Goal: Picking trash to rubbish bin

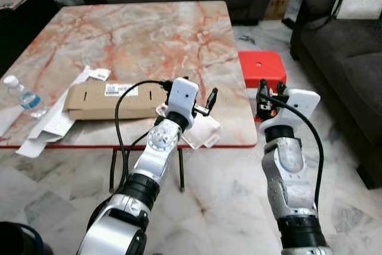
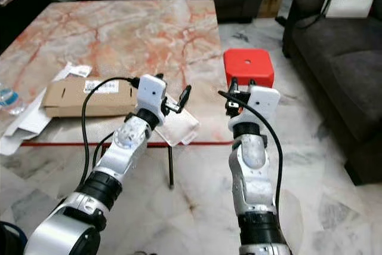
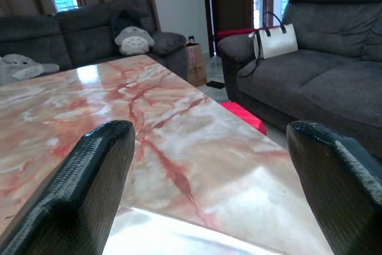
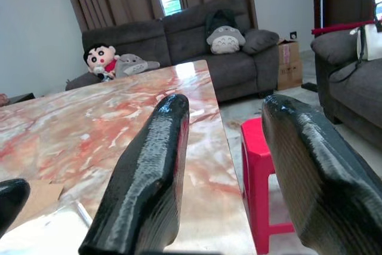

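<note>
A: Where is the left pincer (image 1: 203, 103)?

B: Over the near edge of the marble tabletop (image 1: 143, 34), close to its near right corner. Its fingers (image 3: 89, 189) are spread wide with nothing between them. Directly under it lies a clear plastic wrapper (image 1: 200, 132), which overhangs the red-trimmed edge a little. The fingertips do not touch the wrapper; they are raised well above it.

A: And the right pincer (image 1: 270, 95)?

B: Off the tabletop, just past its right edge, raised above tabletop height. It is released too, both fingers (image 4: 143, 189) apart and empty. Just beyond it stands a red plastic stool (image 1: 261, 70) on the floor, close against the tabletop's right side.

A: What other trash is near?

B: To the left of the left pincer, a flattened brown cardboard box (image 1: 110, 101) with a white label, lying along the near edge. Further left, white paper pieces (image 1: 51, 126), one hanging over the edge, and then a small plastic water bottle (image 1: 24, 97) with a white cap near the left corner.

A: How much room is there?

B: Beyond the left pincer the tabletop is bare marble up to its far edge. The far side faces a dark grey sofa (image 3: 71, 28) with plush toys (image 4: 224, 37). To the right of the right pincer, a strip of pale marble floor (image 1: 334, 147) runs between the stool and a second dark sofa (image 1: 343, 58), which carries a white handbag (image 1: 358, 1).
</note>
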Robot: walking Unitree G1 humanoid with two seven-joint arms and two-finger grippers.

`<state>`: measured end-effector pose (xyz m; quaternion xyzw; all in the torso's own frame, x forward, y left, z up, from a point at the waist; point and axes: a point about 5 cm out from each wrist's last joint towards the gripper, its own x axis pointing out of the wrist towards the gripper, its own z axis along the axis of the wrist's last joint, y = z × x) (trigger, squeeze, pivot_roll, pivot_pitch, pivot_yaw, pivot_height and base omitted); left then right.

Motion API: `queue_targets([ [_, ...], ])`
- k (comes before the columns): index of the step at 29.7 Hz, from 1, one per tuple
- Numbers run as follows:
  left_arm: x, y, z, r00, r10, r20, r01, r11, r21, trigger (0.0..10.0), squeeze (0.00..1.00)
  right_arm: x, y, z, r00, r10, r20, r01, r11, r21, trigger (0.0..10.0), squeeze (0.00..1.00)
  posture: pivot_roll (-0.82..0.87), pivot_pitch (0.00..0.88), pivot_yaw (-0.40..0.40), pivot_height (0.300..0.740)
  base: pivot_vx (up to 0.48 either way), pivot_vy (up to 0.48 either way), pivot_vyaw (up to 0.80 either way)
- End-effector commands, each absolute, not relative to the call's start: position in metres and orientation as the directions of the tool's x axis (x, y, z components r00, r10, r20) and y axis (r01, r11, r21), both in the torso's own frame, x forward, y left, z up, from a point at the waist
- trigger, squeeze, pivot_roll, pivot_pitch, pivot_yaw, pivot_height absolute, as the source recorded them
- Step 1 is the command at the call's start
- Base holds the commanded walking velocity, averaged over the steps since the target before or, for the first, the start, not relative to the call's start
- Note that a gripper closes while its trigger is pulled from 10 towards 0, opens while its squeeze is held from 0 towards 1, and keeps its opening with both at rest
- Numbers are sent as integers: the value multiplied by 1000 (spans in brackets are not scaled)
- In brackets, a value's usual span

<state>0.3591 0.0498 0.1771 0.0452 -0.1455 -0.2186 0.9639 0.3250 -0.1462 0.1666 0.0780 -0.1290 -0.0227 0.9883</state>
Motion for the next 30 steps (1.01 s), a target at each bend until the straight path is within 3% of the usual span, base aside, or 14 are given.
queue_targets([
  [1,359,51,178,861,-440,256,408,897,169,10000,0,325,-144,169,964,-61,258,18,986,166,10000,0,41,117,27,740,0,0,0],
  [30,360,52,174,868,-441,230,408,896,176,10000,0,323,-142,165,969,-54,242,14,986,164,10000,0,40,126,26,740,0,0,0],
])
